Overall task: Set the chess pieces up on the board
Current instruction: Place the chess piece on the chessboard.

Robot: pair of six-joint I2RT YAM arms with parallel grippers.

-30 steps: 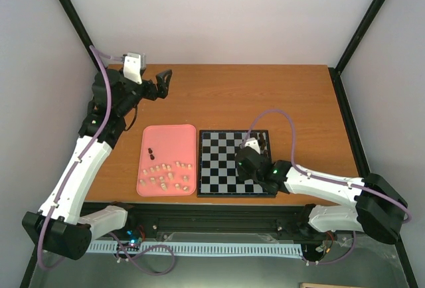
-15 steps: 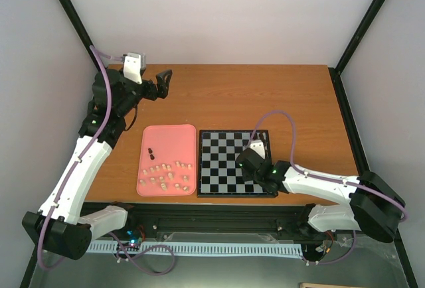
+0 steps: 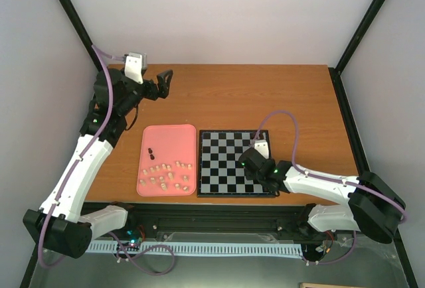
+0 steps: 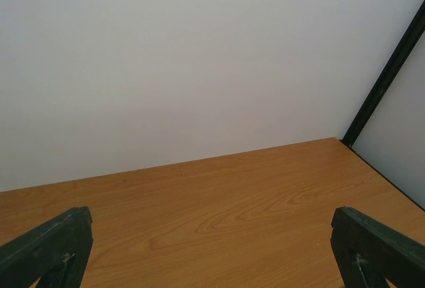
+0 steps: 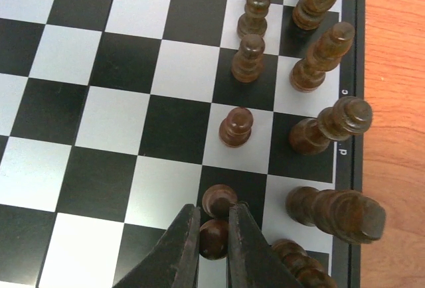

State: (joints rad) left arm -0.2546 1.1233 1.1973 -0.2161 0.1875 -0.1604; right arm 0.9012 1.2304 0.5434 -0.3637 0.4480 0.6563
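Clamped narrow on a dark pawn with the right gripper, low over the right side of the board, one column in from the dark back-row pieces lining that edge. Probably upright, long axis rising between the fingers, though hard to say with the base hidden. Calls for a straight drop onto the square below, just short of a neighbouring pawn. Nothing to ask of the left gripper, spread wide and empty over far tabletop, well apart from the pale pieces in the pink tray.
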